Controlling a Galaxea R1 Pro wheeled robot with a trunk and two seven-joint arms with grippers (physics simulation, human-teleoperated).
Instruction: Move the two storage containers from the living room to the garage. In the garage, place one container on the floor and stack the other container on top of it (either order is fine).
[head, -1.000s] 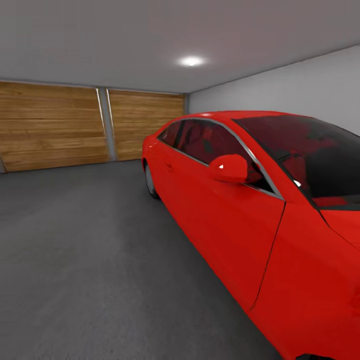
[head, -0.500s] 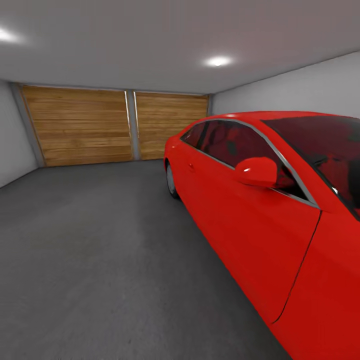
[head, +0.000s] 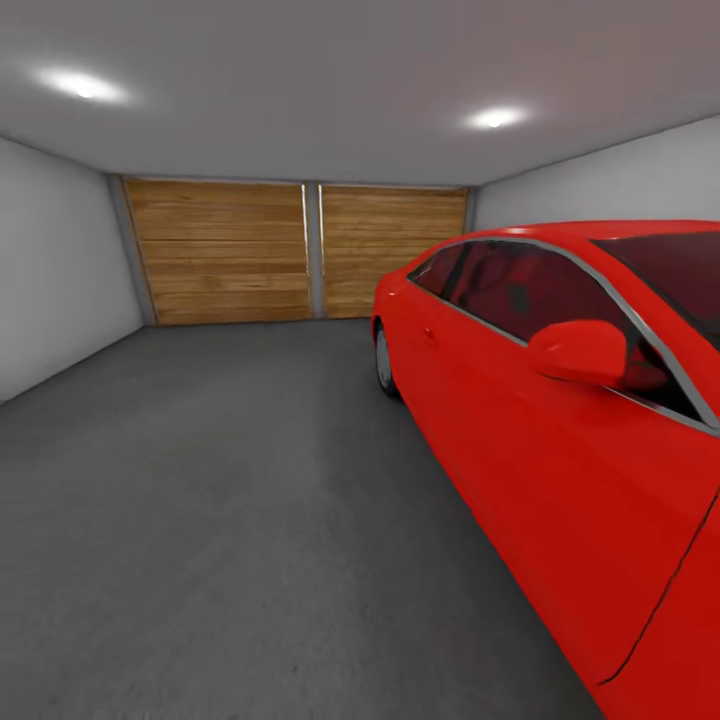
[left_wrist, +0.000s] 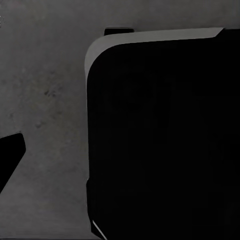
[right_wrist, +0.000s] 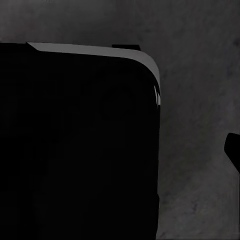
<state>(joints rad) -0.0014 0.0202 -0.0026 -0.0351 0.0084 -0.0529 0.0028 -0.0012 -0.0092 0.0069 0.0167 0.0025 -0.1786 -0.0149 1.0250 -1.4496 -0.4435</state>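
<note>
The head view looks into the garage: a red car (head: 560, 430) lines the right side, wooden garage doors (head: 300, 250) close the far end, and a pale wall (head: 50, 270) bounds the left. Between wall and car the floor (head: 230, 500) of grey concrete lies open. Both wrist views look down on that concrete (left_wrist: 45, 100), each beside a dark rounded body of the robot (right_wrist: 75, 150). Whether either tool is clenched or released cannot be told.
</note>
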